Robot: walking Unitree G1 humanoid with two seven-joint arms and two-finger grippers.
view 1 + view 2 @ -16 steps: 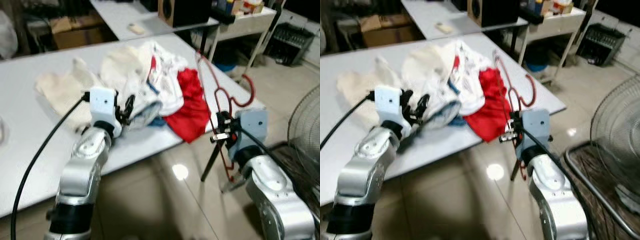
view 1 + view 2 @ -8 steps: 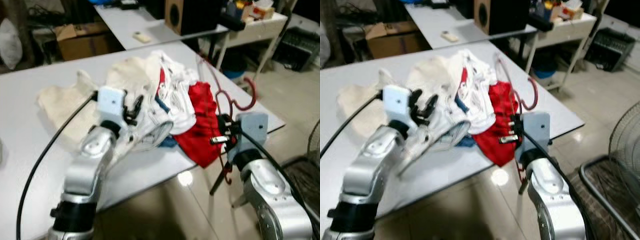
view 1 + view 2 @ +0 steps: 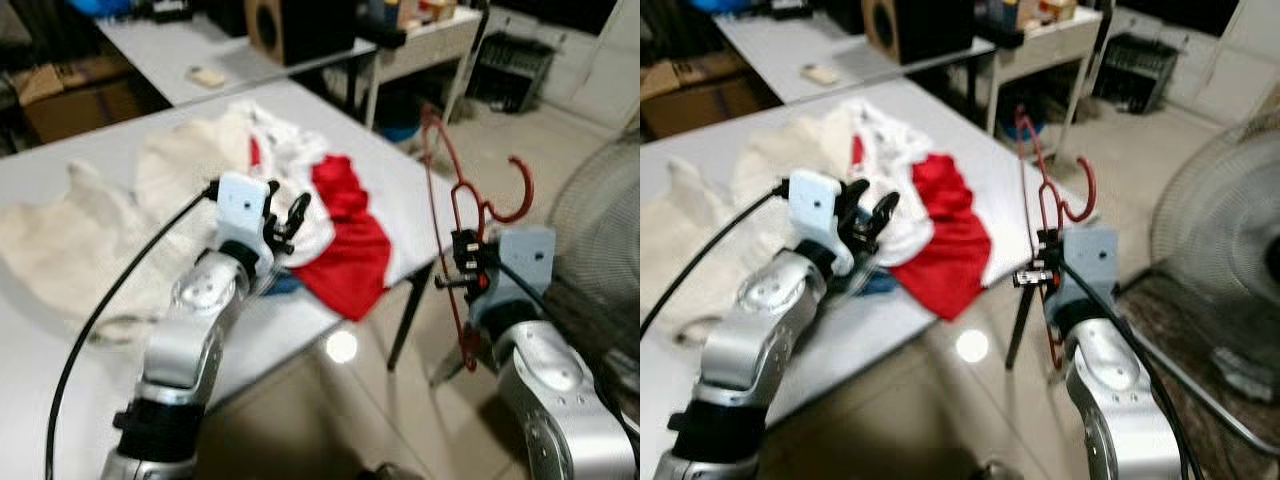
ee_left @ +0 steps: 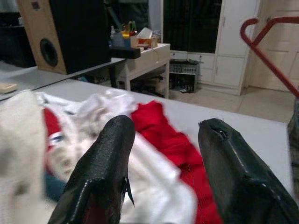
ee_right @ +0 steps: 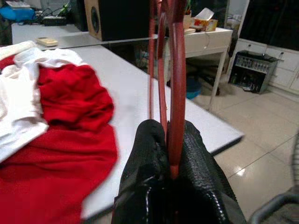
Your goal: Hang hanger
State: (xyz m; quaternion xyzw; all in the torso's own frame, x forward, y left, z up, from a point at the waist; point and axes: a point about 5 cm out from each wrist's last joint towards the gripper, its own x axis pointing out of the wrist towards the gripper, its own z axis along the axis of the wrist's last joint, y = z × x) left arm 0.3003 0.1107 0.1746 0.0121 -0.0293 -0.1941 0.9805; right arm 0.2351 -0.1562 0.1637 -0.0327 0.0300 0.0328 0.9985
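My right gripper (image 3: 462,262) is shut on a red hanger (image 3: 447,215), held upright beside the table's near right corner, its hook (image 3: 512,193) curling to the right. In the right wrist view the red hanger (image 5: 174,70) rises from between the closed fingers (image 5: 149,154). My left gripper (image 3: 290,216) is open and empty, hovering over the heap of clothes (image 3: 270,175) on the white table (image 3: 60,330). The left wrist view looks between the two spread fingers (image 4: 105,158) at a red garment (image 4: 161,130) and white cloth.
A red garment (image 3: 345,235) hangs over the table edge. A cream cloth (image 3: 70,225) lies at the left. A second table with a black speaker (image 3: 290,25) stands behind. A fan (image 3: 600,230) stands at the right on the tiled floor.
The camera has swung right, so the table slid left in view. The right gripper still holds the hanger, now further off the table's corner. The left gripper stays open above the clothes.
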